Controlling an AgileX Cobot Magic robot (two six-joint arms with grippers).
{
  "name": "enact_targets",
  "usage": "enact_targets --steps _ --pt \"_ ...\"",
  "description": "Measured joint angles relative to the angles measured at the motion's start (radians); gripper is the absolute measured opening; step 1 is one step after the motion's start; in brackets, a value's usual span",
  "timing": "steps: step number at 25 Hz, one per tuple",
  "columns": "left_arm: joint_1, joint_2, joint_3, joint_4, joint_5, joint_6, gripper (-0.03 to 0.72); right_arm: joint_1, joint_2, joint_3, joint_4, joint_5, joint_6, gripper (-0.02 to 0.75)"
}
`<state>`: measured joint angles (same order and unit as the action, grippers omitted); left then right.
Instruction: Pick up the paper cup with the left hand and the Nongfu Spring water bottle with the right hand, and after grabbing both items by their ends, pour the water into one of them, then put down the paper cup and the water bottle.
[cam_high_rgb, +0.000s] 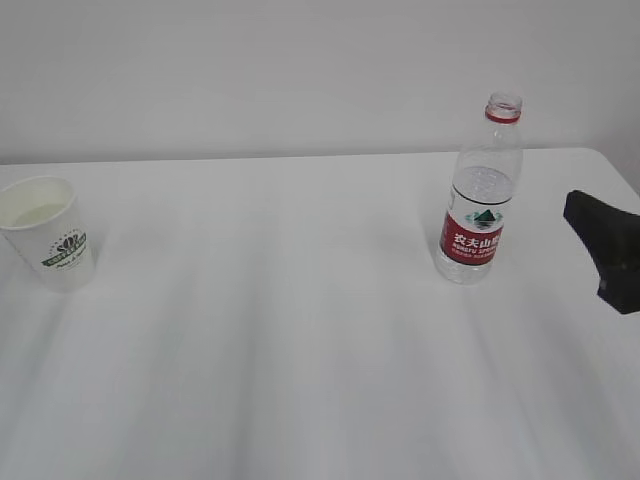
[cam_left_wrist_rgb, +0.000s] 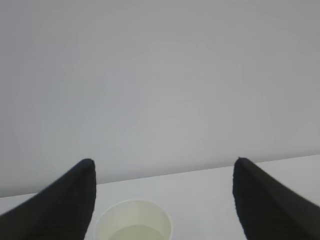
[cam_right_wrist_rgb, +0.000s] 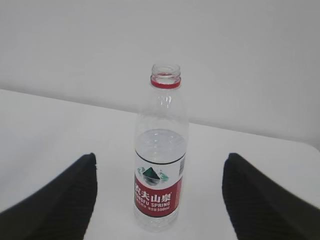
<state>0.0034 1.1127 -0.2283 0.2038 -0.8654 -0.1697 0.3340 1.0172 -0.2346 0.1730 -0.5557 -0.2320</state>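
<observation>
The paper cup (cam_high_rgb: 45, 235) stands upright at the table's far left, white with a green logo. In the left wrist view the paper cup (cam_left_wrist_rgb: 134, 222) sits low between the spread black fingers, touching neither, and a pale liquid level shows inside. My left gripper (cam_left_wrist_rgb: 164, 161) is open and out of the exterior view. The Nongfu Spring water bottle (cam_high_rgb: 480, 200) stands uncapped at the right, with water (cam_right_wrist_rgb: 160, 145) up to about the label's top. My right gripper (cam_right_wrist_rgb: 160, 156) is open, short of the bottle (cam_right_wrist_rgb: 159, 150). Only a black part of the right hand (cam_high_rgb: 605, 245) shows at the exterior view's right edge.
A white table (cam_high_rgb: 300, 350) carries both items, far apart, and a plain pale wall (cam_high_rgb: 300, 70) rises behind its back edge. The table's right corner lies just behind the right hand.
</observation>
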Motion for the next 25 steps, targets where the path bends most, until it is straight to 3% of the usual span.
enact_targets --steps 9,20,25 --pt "0.0 -0.264 -0.084 0.089 0.324 -0.058 0.609 0.0 -0.14 -0.004 0.076 0.103 -0.081 0.593" --pt "-0.004 -0.553 -0.196 0.099 0.749 -0.093 0.596 0.0 -0.302 -0.038 0.122 0.275 -0.148 0.592" --pt "-0.055 -0.65 -0.229 0.099 0.893 -0.109 0.589 0.0 -0.364 -0.046 0.122 0.352 -0.182 0.593"
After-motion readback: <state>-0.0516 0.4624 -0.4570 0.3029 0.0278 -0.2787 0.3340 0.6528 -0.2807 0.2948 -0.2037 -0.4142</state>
